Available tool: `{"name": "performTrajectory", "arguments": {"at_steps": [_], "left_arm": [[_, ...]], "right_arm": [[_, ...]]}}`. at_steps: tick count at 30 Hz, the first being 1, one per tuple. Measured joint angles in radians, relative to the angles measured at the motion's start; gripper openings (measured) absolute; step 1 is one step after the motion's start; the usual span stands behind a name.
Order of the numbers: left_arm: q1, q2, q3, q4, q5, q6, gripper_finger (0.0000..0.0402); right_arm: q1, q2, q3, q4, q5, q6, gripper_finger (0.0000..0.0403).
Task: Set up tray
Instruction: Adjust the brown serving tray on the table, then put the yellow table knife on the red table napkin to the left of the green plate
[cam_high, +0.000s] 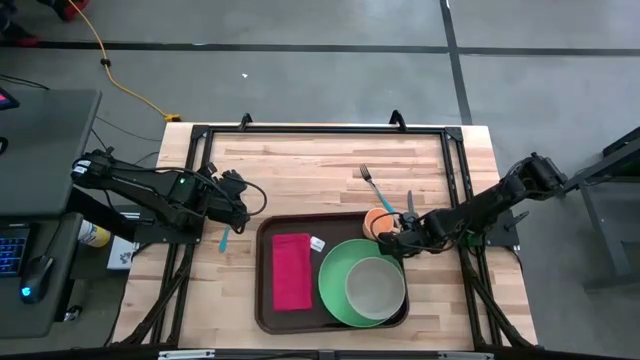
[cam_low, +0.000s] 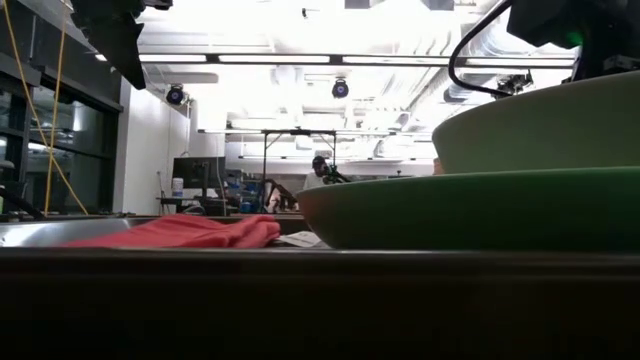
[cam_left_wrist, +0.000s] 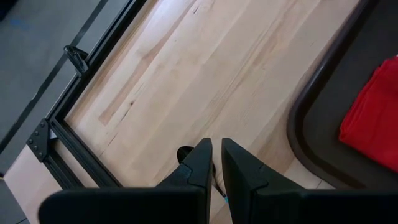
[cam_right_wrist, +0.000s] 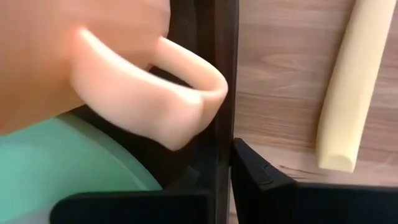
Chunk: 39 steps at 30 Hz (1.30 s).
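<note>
Dark brown tray (cam_high: 266, 300) at the bench's near edge, red napkin (cam_high: 291, 271) and green plate (cam_high: 336, 283) with a bowl (cam_high: 375, 285) on it, right gripper (cam_high: 392, 241) pinched together at the orange mug (cam_high: 378, 220) on the tray's far right corner, left gripper (cam_high: 236, 212) off the tray's far left corner, fingers (cam_left_wrist: 239, 171) nearly together over a teal utensil (cam_high: 224, 240).

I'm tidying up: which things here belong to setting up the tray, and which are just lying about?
Job: tray; napkin; plate; bowl; orange cup at the right end effector; fork; blue utensil by the left end effector.

Lying about: yellow cable; laptop.
</note>
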Motion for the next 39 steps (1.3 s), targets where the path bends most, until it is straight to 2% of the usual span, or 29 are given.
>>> {"name": "performTrajectory", "arguments": {"at_steps": [8, 15, 28, 39], "left_arm": [[0.0, 0.0, 0.0, 0.0, 0.001, 0.0, 0.0067], [0.0, 0.0, 0.0, 0.0, 0.003, 0.0, 0.0067], [0.0, 0.0, 0.0, 0.002, 0.003, 0.026, 0.0067], [0.0, 0.0, 0.0, 0.0, 0.005, 0.045, 0.0067]], "right_arm": [[0.004, 0.0, 0.008, 0.03, -0.06, 0.029, 0.0005], [0.02, 0.005, 0.075, -0.107, -0.116, 0.041, 0.0006], [0.036, 0.002, 0.143, -0.138, -0.079, 0.029, 0.0], [0.04, -0.001, 0.144, -0.144, -0.106, -0.001, 0.0027]]}}
